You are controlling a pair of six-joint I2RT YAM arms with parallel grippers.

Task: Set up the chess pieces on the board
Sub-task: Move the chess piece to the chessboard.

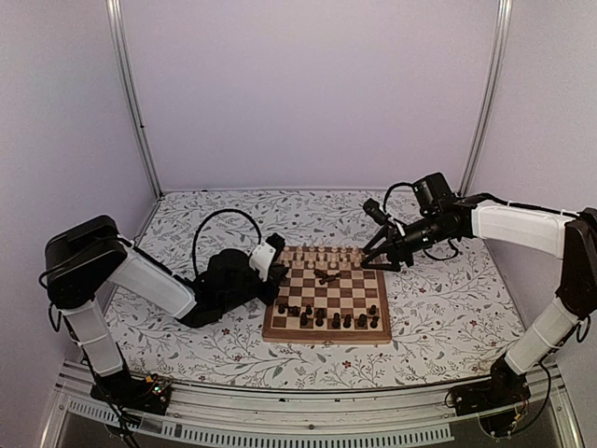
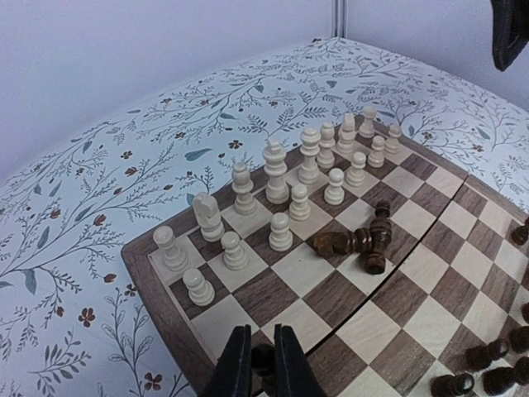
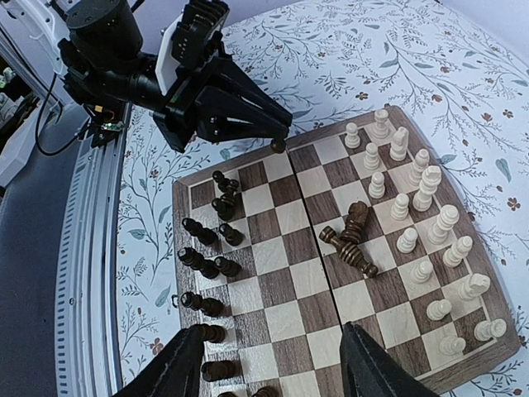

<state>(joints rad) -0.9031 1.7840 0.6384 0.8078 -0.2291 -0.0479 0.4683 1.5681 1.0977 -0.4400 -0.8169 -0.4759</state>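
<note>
Floral-patterned table (image 1: 448, 308), top view: the board (image 1: 322, 339) lies between the arms with bare margin all round, cream pieces (image 1: 322, 254) on the far ranks and dark pieces (image 1: 326, 319) on the near ones. Left wrist view: the left gripper (image 2: 264, 339), pressed onto a small dark piece (image 2: 263, 360) at the board's edge, is judged mid-carry. Its next move calls for a vacant dark-side square, clear of the fallen dark pieces (image 2: 359, 241). Right wrist view: the right gripper (image 3: 271, 339), spread and empty, hovers over open squares.

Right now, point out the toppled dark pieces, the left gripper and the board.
toppled dark pieces (image 3: 354, 224): right wrist view, middle of the pile.
left gripper (image 2: 263, 341): left wrist view, midway between its fingertips.
board (image 2: 145, 277): left wrist view, left rim.
</note>
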